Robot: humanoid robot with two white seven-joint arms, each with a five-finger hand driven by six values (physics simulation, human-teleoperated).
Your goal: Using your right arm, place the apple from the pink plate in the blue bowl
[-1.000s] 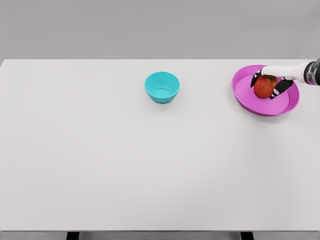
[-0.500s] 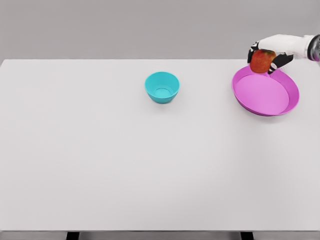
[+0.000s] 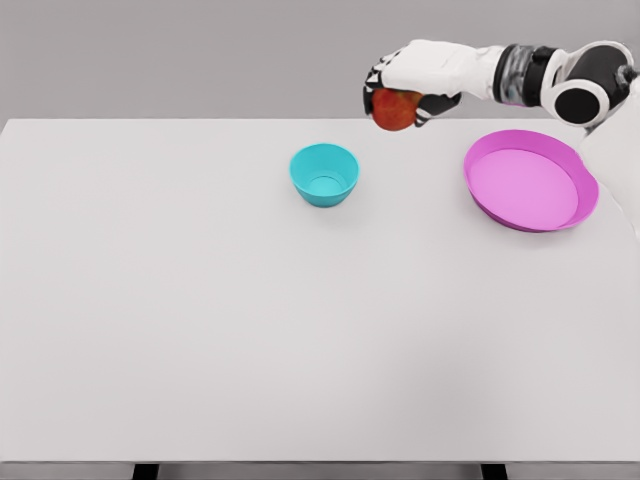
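Head view, sole view supplied.

Item 1: right hand (image 3: 405, 85), one. White shell, dark fingers (image 3: 378, 78). Its arm enters from the right edge and reaches leftward over the far side of the table. Fingers curled down around the apple, gripping it from above.

Item 2: apple (image 3: 396, 109), one. Red with an orange-yellow patch. Held inside the fingers, its lower half showing below them; in the air, touching neither dish nor table.

Item 3: blue bowl (image 3: 324, 174), one. Teal, upright, nothing seen inside. It stands below and to the left of the fingers, near them but apart; the apple appears beyond its right rim rather than straight above its opening, though how far forward or back cannot be judged from this view.

Item 4: pink plate (image 3: 530, 180), one. Magenta, shallow, raised rim, nothing lying in it. It sits to the right of the fingers and lower, under the forearm side of the arm, well apart from the bowl.

Item 5: table (image 3: 250, 330), one. White top, carrying the bowl and the plate; two dark legs (image 3: 146, 471) show at the bottom edge.

Left hand: none in view.
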